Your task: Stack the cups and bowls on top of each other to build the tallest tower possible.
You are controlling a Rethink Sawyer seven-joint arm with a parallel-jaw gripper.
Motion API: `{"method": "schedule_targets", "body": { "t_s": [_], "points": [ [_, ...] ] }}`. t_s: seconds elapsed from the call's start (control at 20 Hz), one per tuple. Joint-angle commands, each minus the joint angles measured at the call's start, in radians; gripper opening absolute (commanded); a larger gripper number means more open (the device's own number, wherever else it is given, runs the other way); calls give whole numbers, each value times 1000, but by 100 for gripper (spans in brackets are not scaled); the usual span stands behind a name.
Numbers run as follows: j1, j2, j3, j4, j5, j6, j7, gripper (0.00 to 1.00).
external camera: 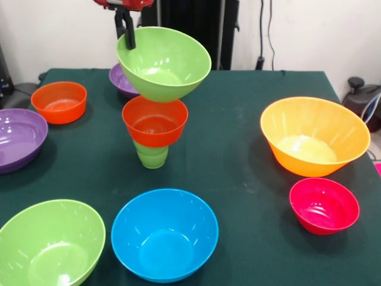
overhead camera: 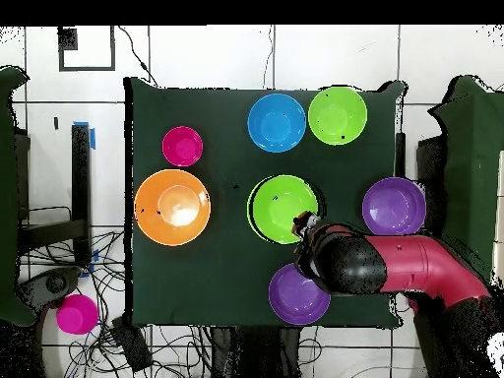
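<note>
Black fingers of your claw pinch the far rim of the green bowl, one finger hanging down inside the bowl at its rim. That bowl hangs tilted above the tower, its mouth tipped toward the camera. Judge it as held but not yet placed and not level.

Under it you have an orange-red bowl, and under that the light-green cup standing on the table. So the tower is two pieces high.

Left to stack, going outward: a purple bowl just behind the tower, a second orange-red bowl and a larger purple bowl at the left, another green bowl and the blue bowl at the near edge, the big orange bowl and the pink-red bowl at the right. That makes seven loose on the cloth, all well apart from the tower.

From overhead your arm reaches in over the table, and one more pink bowl lies off the table.

I'd say you are under halfway, and the tilt wants settling before you let go.
</note>
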State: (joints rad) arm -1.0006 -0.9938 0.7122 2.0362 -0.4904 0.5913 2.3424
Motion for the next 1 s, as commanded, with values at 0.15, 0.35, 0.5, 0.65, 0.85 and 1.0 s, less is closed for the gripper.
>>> {"method": "schedule_targets", "body": {
  "t_s": [0.15, 0.35, 0.5, 0.65, 0.85, 1.0],
  "points": [
    [-1, 51, 13, -41, -36, 82, -180, 0],
    [-5, 55, 9, -44, -44, 77, -179, 0],
    [-17, 55, 9, -50, -51, 87, -197, 0],
    [-23, 54, 11, -50, -52, 89, -201, 0],
    [-24, 58, 15, -48, -48, 84, -195, 0],
    [-21, 60, 14, -46, -52, 74, -186, 0]
  ]
}}
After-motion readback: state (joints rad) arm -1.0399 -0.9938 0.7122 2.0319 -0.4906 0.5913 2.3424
